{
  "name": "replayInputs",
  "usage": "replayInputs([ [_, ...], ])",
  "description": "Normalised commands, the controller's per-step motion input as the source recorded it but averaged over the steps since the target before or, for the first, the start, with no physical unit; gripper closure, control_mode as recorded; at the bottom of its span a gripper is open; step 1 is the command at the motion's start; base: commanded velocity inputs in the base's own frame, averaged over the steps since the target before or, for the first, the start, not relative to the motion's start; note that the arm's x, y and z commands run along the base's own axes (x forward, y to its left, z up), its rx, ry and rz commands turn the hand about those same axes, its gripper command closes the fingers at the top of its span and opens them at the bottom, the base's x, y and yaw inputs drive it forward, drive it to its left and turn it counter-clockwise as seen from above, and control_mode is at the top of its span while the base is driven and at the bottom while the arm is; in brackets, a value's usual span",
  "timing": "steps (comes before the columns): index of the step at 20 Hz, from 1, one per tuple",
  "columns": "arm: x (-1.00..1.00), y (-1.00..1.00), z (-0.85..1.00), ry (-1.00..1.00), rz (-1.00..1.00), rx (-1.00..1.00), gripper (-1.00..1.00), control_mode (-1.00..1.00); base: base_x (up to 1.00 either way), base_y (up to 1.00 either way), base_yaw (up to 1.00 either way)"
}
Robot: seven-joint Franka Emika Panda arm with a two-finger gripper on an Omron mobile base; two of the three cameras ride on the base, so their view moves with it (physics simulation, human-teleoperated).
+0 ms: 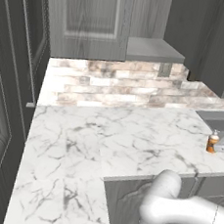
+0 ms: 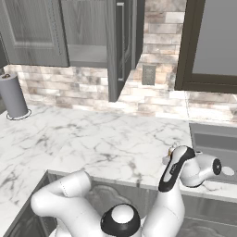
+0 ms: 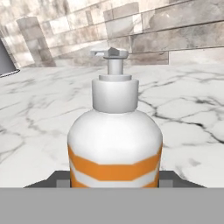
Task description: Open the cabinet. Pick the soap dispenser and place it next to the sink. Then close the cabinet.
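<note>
While the arm reached to its right: the cabinet (image 2: 88, 37) stood open, one door (image 2: 115, 46) swung out.
Cabinet contents: one plain grey shelf (image 1: 153, 50), bare where visible.
Soap dispenser (image 1: 212, 142): one, upright on the marble countertop (image 1: 131, 136), just beside the sink (image 1: 221, 121).
Gripper (image 1: 222, 144): at the bottle; finger state could not be told.
Surroundings: one paper towel roll (image 2: 13, 96), well apart.

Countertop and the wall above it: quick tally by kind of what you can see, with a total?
Soap dispenser: 1
Paper towel roll: 1
Wall outlet: 1
Sink: 1
Cabinet with its door open: 1
Total: 5
</note>
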Motion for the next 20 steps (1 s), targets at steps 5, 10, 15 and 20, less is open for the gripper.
replayInputs([
  [5, 0.00, 0.00, -0.29, -0.01, -0.01, 0.00, 1.00, -1.00, 0.00, 0.00, 0.00],
  [10, 0.00, 0.00, 0.00, -0.01, -0.01, 0.02, -1.00, -1.00, 0.00, 0.00, 0.00],
  [15, 0.00, 0.00, 0.00, 0.00, 0.00, 0.00, -1.00, -1.00, 0.00, 0.00, 0.00],
  [20, 0.00, 0.00, 0.00, 0.00, 0.00, 0.00, -1.00, -1.00, 0.00, 0.00, 0.00],
])
